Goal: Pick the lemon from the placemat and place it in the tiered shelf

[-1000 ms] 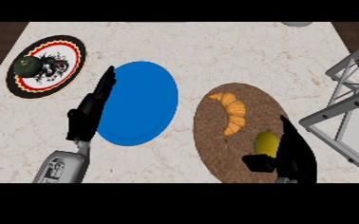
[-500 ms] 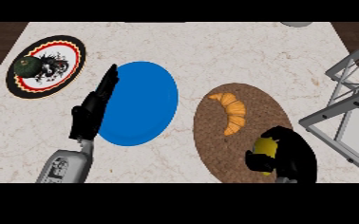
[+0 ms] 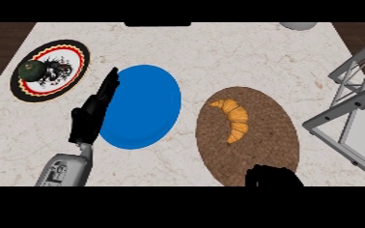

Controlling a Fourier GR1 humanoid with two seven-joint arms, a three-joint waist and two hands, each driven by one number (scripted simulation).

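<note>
The brown woven placemat (image 3: 271,125) lies right of centre with a croissant (image 3: 232,119) on it. No lemon shows on the mat now. My right hand (image 3: 273,177) sits at the mat's near edge, low in the view, curled into a dark lump where the lemon was, hiding it. The grey-framed tiered shelf (image 3: 345,107) stands at the right edge, apart from the hand. My left hand (image 3: 91,118) rests open at the left rim of the blue plate (image 3: 143,107), fingers straight and pointing away.
A patterned round plate (image 3: 51,70) at the far left carries a dark green fruit (image 3: 33,70). A grey bowl (image 3: 298,25) peeks in at the top right. The marble counter ends at dark wood on both sides.
My right hand closed round the lemon on the mat's near part, then drew back toward the lower edge; the lemon is now out of sight. The left hand barely moved.
</note>
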